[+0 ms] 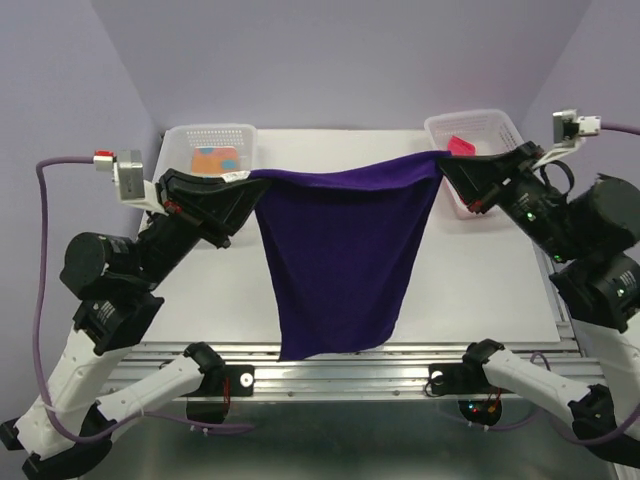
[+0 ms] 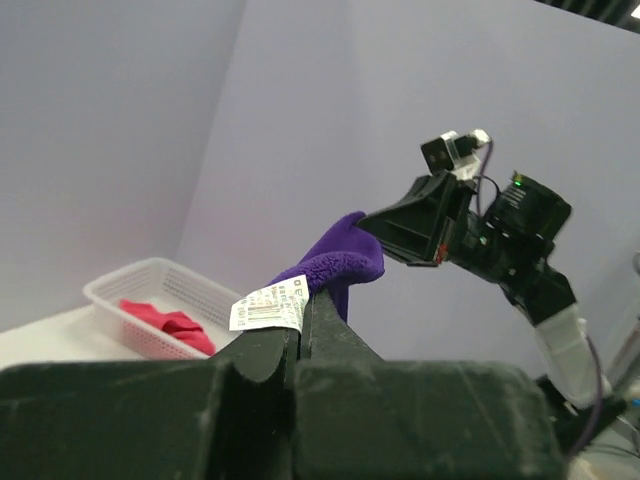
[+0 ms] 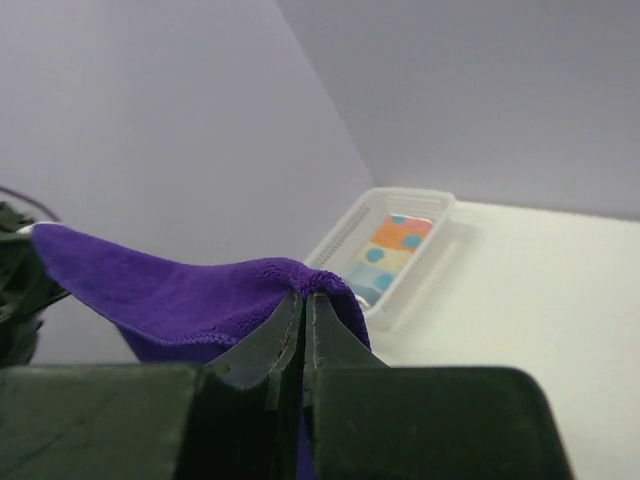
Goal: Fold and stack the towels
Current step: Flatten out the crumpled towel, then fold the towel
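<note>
Purple towel hangs spread above the table, stretched between your 2 grippers, its top edge sagging slightly in the middle and its lower edge showing at the table's near edge. Your left gripper has its fingers pressed together on 1 top corner, where a white care label sticks out just beside the pinch. Your right gripper pinches the other top corner, its fingers closed tight on the purple pile. At the table's far left corner, a white basket holds a striped, dotted towel. At the table's far right corner, a second white basket holds a hot pink towel.
</note>
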Tool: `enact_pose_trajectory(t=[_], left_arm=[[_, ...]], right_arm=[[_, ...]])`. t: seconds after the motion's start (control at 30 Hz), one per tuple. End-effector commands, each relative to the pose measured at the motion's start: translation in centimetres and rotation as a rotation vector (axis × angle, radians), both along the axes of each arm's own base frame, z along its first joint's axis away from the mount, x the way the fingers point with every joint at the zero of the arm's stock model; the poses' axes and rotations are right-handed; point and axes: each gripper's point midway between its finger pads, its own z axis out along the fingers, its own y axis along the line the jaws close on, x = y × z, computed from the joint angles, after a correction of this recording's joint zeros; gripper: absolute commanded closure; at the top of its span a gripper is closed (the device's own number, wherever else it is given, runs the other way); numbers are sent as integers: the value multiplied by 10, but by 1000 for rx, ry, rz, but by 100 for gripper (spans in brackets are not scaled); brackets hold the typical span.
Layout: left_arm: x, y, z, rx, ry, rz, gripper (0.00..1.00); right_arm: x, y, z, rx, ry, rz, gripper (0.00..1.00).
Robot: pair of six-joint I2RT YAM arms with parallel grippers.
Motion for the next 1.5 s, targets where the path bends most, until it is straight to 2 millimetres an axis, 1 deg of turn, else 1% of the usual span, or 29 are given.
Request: enact_pose_trajectory(t=[0.0,0.03,0.1,0.13,0.3,0.33,0.4,0.43,0.5,0.53,0.57,0.6,0.63,0.67,0.7,0.73,0.77,0.8,0.83,0.87,0.9,0.93,1.0,1.03,1.17,1.3,1.37,1.4,1.47], left_arm=[[51,7,-16,-19,39,217,100],[73,3,-32,13,75,281,100],[97,1,-48,45,107,357,100],[117,2,-60,70,131,406,100],[169,4,-86,126,117,425,100],[192,5,-100,155,143,444,100],[230,4,-121,186,194,453,100],[240,0,-129,210,201,416,100],[280,6,-148,218,253,407,100],[292,6,-155,222,266,393,100],[304,11,-147,217,246,378,100],[327,7,-172,237,298,367,100],[337,5,-180,250,308,350,100],[348,4,-173,248,292,345,100],[358,2,-178,253,301,334,100],[376,-3,-206,274,352,288,100],[387,-5,-199,266,342,271,100],[406,-5,-227,279,395,260,100],[416,-6,-235,280,411,256,100],[427,-5,-228,276,408,265,100],[436,-5,-239,287,429,267,100],[449,-5,-263,302,473,269,100],[457,-7,-268,312,479,264,100],[461,-8,-279,317,495,262,100],[467,-8,-292,319,514,264,100],[461,-9,-309,332,551,251,100],[453,-8,-307,332,557,251,100],[447,-7,-322,343,592,251,100],[433,-4,-317,329,603,260,100]], right_arm=[[63,-28,-26,27,51,-313,99],[79,-31,-38,16,71,-372,99],[105,-25,-59,-21,110,-419,99],[115,-24,-62,-26,105,-448,99],[179,-32,-99,-109,154,-677,99],[197,-25,-113,-146,168,-692,99],[214,-27,-114,-148,158,-720,99],[231,-22,-130,-175,182,-724,99],[253,-28,-138,-176,193,-719,99],[263,-29,-143,-166,203,-714,99],[282,-30,-157,-187,222,-697,99],[292,-30,-155,-165,205,-690,99],[301,-32,-153,-159,201,-686,99],[321,-30,-177,-191,232,-659,99],[331,-32,-182,-194,236,-655,99],[341,-33,-180,-181,232,-653,99],[350,-35,-184,-184,240,-646,99],[367,-37,-213,-212,298,-637,99],[374,-38,-220,-217,312,-637,99],[382,-40,-215,-211,305,-637,99],[390,-44,-227,-221,322,-627,99],[399,-42,-244,-232,350,-613,99],[407,-40,-251,-234,358,-564,99],[412,-38,-266,-243,379,-549,99],[419,-35,-278,-244,400,-503,99],[408,-29,-295,-256,471,-437,99],[396,-23,-309,-252,524,-395,99],[390,-22,-314,-249,548,-381,99],[373,-16,-313,-227,590,-339,99]])
